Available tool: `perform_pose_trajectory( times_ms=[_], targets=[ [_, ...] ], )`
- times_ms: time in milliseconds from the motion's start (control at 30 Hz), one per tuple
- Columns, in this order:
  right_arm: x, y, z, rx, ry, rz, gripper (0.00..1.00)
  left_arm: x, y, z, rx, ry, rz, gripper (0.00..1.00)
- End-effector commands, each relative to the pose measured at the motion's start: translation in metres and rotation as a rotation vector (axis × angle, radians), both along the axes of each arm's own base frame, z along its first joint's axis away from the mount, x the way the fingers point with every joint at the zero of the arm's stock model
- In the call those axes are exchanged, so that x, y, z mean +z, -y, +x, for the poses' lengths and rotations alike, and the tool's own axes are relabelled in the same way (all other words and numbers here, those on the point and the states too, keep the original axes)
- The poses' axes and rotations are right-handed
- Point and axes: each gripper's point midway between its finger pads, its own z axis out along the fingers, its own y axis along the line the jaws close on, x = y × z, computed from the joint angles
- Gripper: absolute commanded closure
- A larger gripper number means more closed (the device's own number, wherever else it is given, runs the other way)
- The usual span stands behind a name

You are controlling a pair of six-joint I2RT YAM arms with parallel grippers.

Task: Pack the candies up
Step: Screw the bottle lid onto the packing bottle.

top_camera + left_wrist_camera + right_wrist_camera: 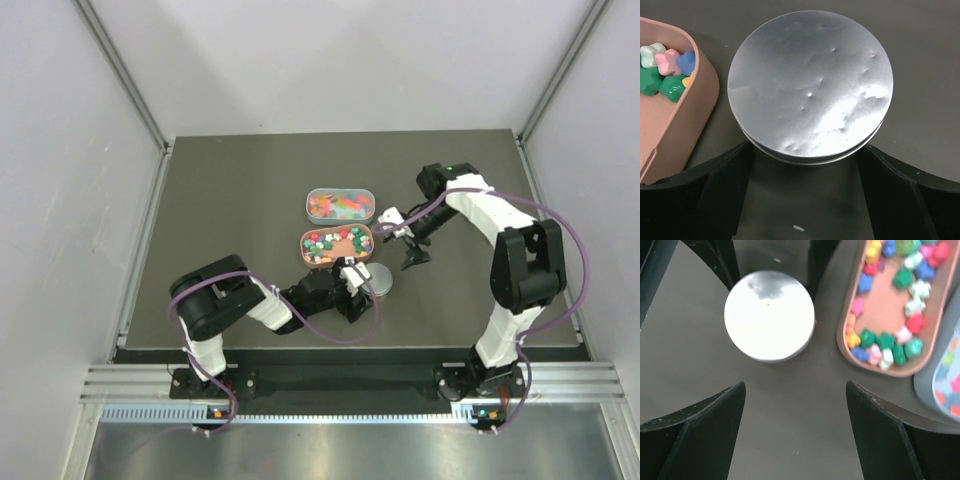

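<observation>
The candies are small sweets in mixed colours lying in an oval pink tray at mid table; they also show in the right wrist view as candies and in the left wrist view as candies. Just right of the tray stands a small round jar with a silver lid. My left gripper is open, its fingertips either side of the near rim of the lid. My right gripper hangs open above the bare table, behind the jar, holding nothing.
A clear oval box with more coloured sweets sits right behind the pink tray; its corner shows as a bluish box. The tray's wall is close to the jar's left side. Dark table lies all around.
</observation>
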Motion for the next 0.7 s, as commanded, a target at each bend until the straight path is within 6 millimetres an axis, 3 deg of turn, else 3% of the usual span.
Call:
perform_pose_trajectory(
  times_ms=[0,167,400,667],
  targets=[
    [0.005,-0.024,-0.026,0.158,-0.031,0.055,0.19,-0.054,-0.035,-0.014,0.013,-0.069,0.192,0.13],
    [0.011,-0.033,-0.025,0.194,-0.035,0.059,0.19,-0.051,-0.023,-0.026,-0.057,-0.053,0.171,0.11],
    [0.011,-0.03,-0.028,0.189,-0.039,0.047,0.19,-0.052,-0.008,-0.029,-0.104,-0.051,0.143,0.1],
    [-0.004,-0.026,-0.047,0.255,-0.057,0.049,0.18,-0.058,-0.013,-0.03,-0.077,-0.059,0.155,0.18]
  ],
)
